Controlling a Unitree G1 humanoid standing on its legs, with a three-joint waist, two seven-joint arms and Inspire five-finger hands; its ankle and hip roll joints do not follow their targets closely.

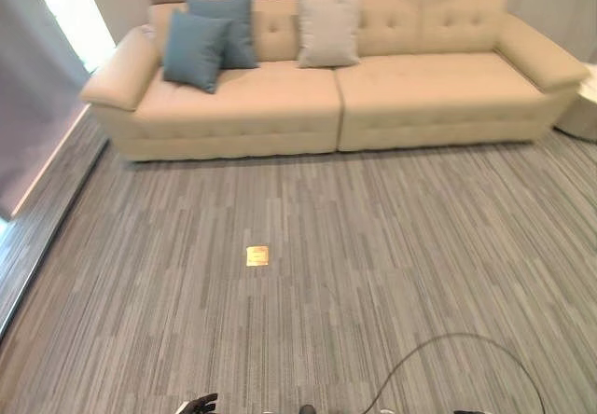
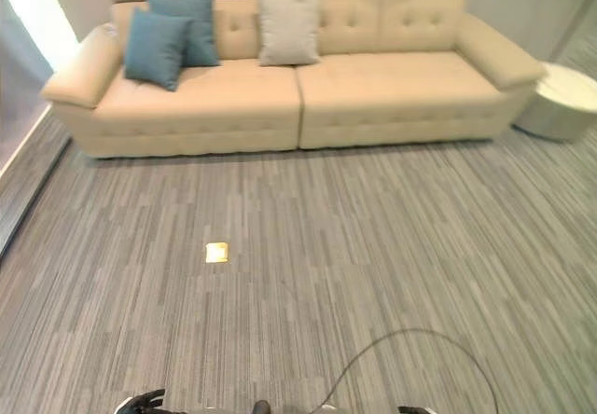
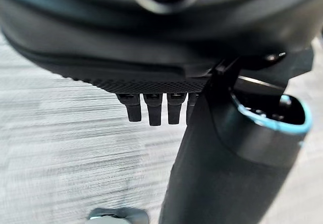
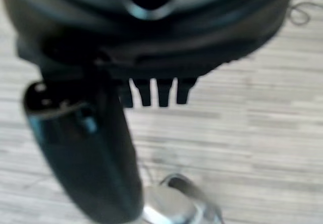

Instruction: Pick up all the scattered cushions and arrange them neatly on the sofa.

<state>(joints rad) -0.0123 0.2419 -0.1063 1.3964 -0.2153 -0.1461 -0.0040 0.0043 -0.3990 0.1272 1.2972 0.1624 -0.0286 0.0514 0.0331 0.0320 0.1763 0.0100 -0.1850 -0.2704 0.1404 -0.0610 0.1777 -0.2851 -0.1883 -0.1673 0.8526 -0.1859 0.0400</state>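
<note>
Cushions all on the beige tufted sofa (image 1: 373, 88), toward its left end: two teal cushions (image 1: 196, 48) by the left armrest, front one overlapping the back one; grey cushion (image 1: 327, 28) upright against the backrest near the centre seam. Small yellow tag (image 1: 256, 255) on the striped grey carpet (image 1: 420, 246), writing unreadable. Round white side table (image 2: 564, 102) beside the right armrest. Left hand (image 3: 151, 108) and right hand (image 4: 151, 93) fingers straight, holding nothing.

A living room or lounge: a long beige tufted sofa (image 1: 336, 88) with two teal cushions (image 1: 210, 41) and a pale grey cushion (image 1: 327, 28) stands on grey striped carpet (image 1: 373, 265), beside a round white side table (image 2: 564, 102).
</note>
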